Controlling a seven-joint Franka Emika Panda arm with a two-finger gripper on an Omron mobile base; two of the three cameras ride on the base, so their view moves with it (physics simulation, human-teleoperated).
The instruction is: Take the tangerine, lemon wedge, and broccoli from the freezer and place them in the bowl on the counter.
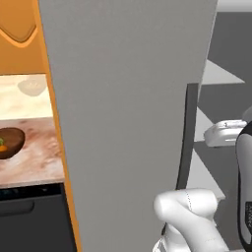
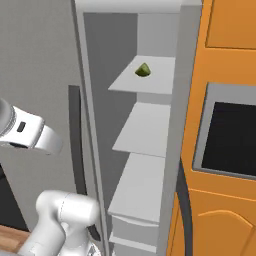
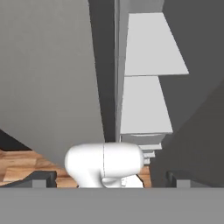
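Green piece point(image 2: 143, 70) on top freezer shelf point(image 2: 155, 82); bowl point(image 1: 10, 141) on counter point(image 1: 32, 157).

The grey freezer point(image 2: 165, 150) stands open; a small green piece point(image 2: 143, 70), broccoli or lemon wedge, cannot tell, sits on its top shelf; the dark-brown bowl point(image 1: 15, 142) rests on the marbled counter point(image 1: 34, 157), holding orange and green bits.

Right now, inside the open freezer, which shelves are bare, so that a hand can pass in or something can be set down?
In the freezer, the top shelf carries a small green piece near its back; the space beside it looks free. The middle shelf and lower shelf are bare. The closed neighbouring door borders the opening on the left, the freezer's own open door on the right.
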